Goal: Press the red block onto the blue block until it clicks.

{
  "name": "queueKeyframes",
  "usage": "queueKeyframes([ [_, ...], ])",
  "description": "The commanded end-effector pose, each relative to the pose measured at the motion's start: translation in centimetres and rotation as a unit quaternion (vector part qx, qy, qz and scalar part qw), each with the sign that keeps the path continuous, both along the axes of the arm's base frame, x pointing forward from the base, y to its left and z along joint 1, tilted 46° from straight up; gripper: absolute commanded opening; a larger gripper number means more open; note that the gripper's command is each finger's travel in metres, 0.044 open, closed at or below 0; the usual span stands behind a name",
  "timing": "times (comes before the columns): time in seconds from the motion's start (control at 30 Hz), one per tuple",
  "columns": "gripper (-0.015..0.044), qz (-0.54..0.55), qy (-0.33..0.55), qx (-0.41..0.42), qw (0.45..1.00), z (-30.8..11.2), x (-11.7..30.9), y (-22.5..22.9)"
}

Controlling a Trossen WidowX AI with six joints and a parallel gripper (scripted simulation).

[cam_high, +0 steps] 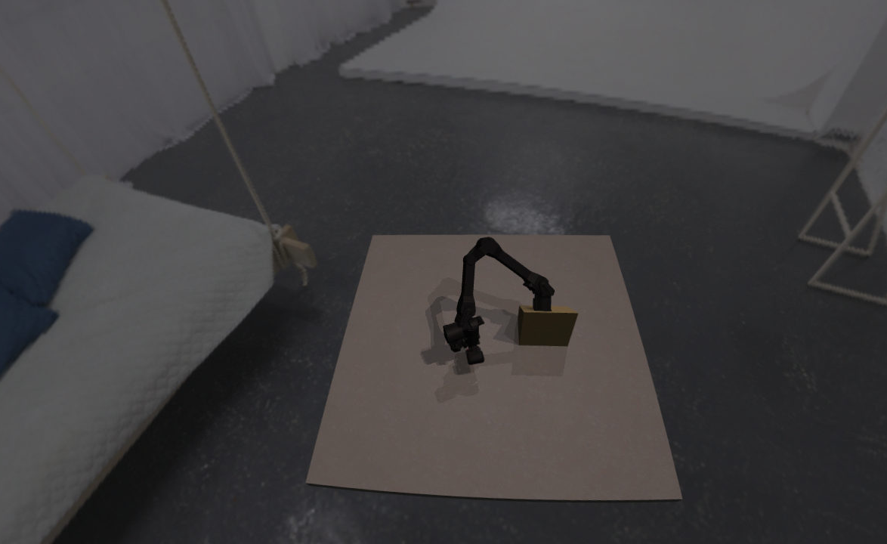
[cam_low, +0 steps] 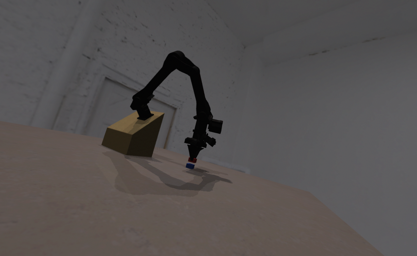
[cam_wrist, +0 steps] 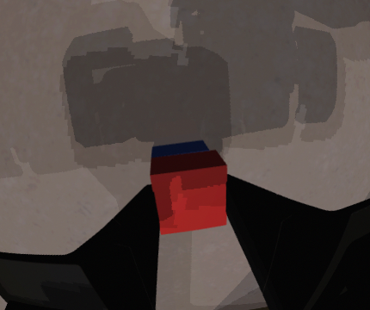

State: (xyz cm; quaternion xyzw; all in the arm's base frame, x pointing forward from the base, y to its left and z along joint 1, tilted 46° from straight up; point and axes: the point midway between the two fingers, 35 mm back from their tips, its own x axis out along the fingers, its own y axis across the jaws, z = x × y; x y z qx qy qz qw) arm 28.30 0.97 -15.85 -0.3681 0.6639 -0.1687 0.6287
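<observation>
gripper (cam_low: 192, 158) (cam_wrist: 188, 189) clamping red block (cam_low: 193, 160) (cam_wrist: 192, 198), hovering just above blue block (cam_low: 190, 165) (cam_wrist: 178, 148), right of the tan base (cam_low: 140, 140). studs needing alignment first, then straight, firm pressing, grip staying snug.

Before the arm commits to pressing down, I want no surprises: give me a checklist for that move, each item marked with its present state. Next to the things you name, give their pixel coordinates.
1. Red block (cam_wrist: 192, 200) held between the fingers of the gripper (cam_low: 192, 158) (cam_wrist: 188, 189): ok.
2. Blue block (cam_low: 190, 166) (cam_wrist: 179, 148) standing on the table top (cam_high: 494, 433) (cam_low: 184, 216) (cam_wrist: 34, 220): ok.
3. Red block above the blue one, a thin gap between them in the exterior view: ok.
4. Studs lined up for the click: cannot tell, the red block covers most of the blue one in the wrist view.
5. Blocks joined, ready for release: not ok.
</observation>
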Motion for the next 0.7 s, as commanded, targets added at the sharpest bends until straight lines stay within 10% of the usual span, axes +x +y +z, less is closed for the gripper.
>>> queueKeyframes([
  [0.0,0.0000,0.001,0.007,-0.005,1.000,-0.60,-0.35,-0.58],
  [0.67,0.0000,0.001,0.007,-0.005,1.000,-0.79,-0.32,-0.80],
])
